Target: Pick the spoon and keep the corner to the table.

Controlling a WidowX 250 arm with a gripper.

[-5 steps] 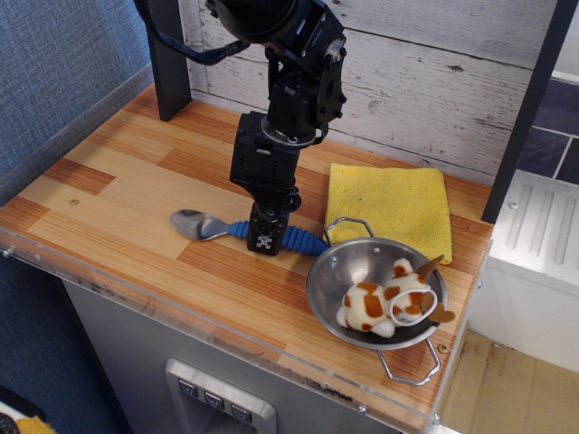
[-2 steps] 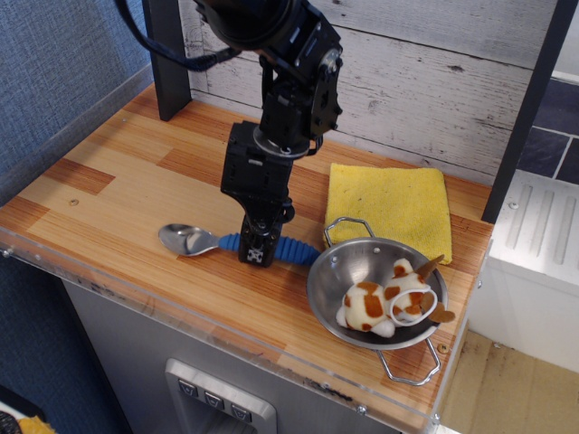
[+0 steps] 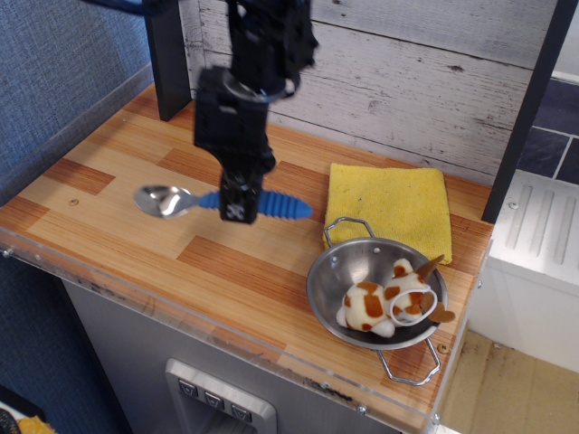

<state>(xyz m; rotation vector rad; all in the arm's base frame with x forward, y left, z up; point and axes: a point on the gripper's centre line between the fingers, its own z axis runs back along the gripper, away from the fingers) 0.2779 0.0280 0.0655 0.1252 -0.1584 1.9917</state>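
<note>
The spoon has a shiny silver bowl at the left and a ribbed blue handle pointing right. My black gripper is shut on the blue handle near its bowl end and holds the spoon level, lifted above the wood-grain table. The spoon hangs over the left-middle part of the table. The fingers hide the middle of the handle.
A yellow cloth lies at the back right. A metal colander holding a brown and white toy stands at the front right. A dark post stands at the back left. The clear plastic rim runs along the front edge.
My gripper has lifted the spoon off the table and carried it to the left and up, away from the colander.
</note>
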